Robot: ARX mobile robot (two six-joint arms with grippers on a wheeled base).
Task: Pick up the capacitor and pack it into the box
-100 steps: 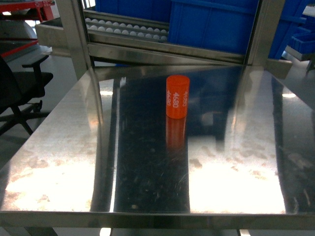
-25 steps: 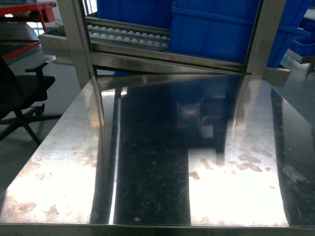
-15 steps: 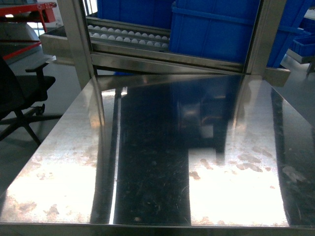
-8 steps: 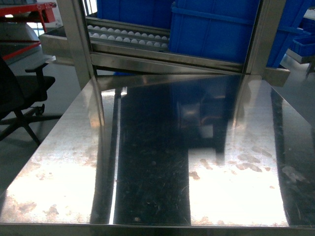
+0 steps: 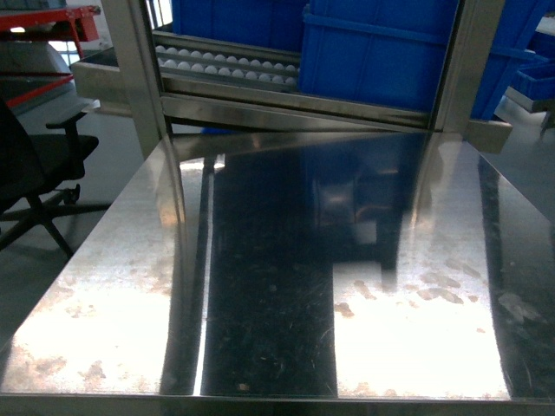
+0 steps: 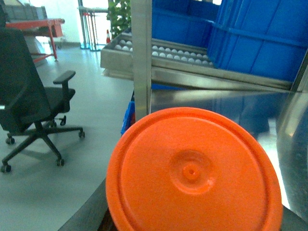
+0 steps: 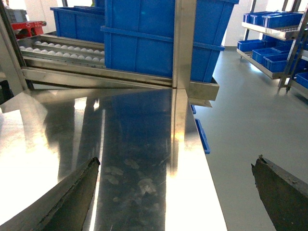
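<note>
I am looking across the steel desk [image 5: 260, 286] from the head camera, and neither arm is showing in that view. Off its left edge a black office chair [image 5: 35, 165] is standing on the grey floor. Behind the desk a roller rack [image 5: 225, 61] is running across, with blue bins [image 5: 373, 52] sitting on it between upright steel posts.

On my left wrist camera the orange capacitor [image 6: 192, 173] is filling the lower half of the picture, its round end face turned toward the lens with a small dimple at the centre. It is sitting right at the left tool, and that tool is gripping it. Behind it the same chair [image 6: 33, 106] and the blue bins [image 6: 260, 43] are showing.

On my right wrist camera the right tool [image 7: 175, 192] is hanging over the desk [image 7: 134, 144] with its two dark fingers [image 7: 72, 197] spread wide apart and nothing between them. More blue bins [image 7: 159, 33] are standing beyond the far edge.

The pink box is not appearing in any of my views
</note>
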